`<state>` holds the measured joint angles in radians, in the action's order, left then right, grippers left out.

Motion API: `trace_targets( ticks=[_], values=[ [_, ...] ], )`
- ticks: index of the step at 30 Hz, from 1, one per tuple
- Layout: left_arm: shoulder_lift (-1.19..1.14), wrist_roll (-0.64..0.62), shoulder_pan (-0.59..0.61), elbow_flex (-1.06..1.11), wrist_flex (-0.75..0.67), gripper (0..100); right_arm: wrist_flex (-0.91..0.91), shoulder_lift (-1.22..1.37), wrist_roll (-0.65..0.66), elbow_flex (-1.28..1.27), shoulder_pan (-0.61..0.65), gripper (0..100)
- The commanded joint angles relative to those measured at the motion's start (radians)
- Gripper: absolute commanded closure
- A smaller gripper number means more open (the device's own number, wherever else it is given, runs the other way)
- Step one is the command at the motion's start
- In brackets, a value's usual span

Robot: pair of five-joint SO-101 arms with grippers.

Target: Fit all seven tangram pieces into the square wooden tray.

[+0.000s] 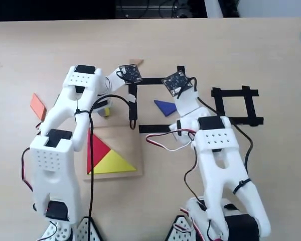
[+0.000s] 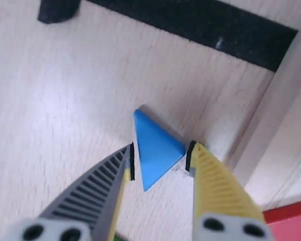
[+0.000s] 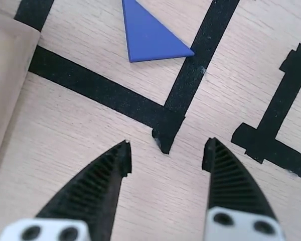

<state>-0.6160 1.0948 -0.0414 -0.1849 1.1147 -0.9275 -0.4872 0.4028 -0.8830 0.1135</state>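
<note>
High view first: the square wooden tray (image 1: 124, 140) sits on the pale wooden surface (image 1: 251, 50), with a red triangle (image 1: 96, 148) and a yellow triangle (image 1: 113, 163) already inside, edge to edge. A dark blue triangle (image 1: 165, 107) lies inside a black tape square (image 1: 155, 80) just beside the tray. A flat orange piece (image 1: 37, 106) lies well off on the tray's other side.

Over to the left wrist view: the left hand (image 2: 160, 156) is narrowed onto a light blue triangle (image 2: 155, 148), a finger touching each side, right next to the tray's outer wall.

Right wrist view now: the right hand (image 3: 165, 150) is spread wide, holding nothing, over a corner of the tape. The dark blue triangle lies beyond its fingertips, apart from them.
</note>
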Motion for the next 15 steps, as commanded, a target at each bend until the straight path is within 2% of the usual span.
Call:
trace_targets(
  ticks=[1, 3, 6, 9, 12, 15],
  values=[
    [-0.017, 0.0, -0.001, -0.007, 0.005, 81, 0.014, -0.028, -0.003, 0.005, 0.015, 75.6],
    [-0.018, 0.008, -0.001, -0.018, 0.015, 81, 0.014, -0.028, -0.003, 0.005, 0.015, 75.6],
    [-0.02, 0.072, 0.001, -0.058, 0.117, 80, 0.014, -0.028, -0.003, 0.004, 0.015, 75.6],
    [-0.06, 0.071, 0.005, -0.122, 0.18, 76, 0.012, -0.028, -0.002, 0.004, 0.015, 75.6],
    [-0.146, 0.046, 0.027, -0.251, 0.232, 73, 0.012, -0.028, 0.0, 0.004, 0.015, 75.6],
    [-0.256, 0.041, 0.025, -0.426, 0.35, 72, 0.011, -0.028, 0.0, 0.004, 0.015, 75.6]
  ],
)
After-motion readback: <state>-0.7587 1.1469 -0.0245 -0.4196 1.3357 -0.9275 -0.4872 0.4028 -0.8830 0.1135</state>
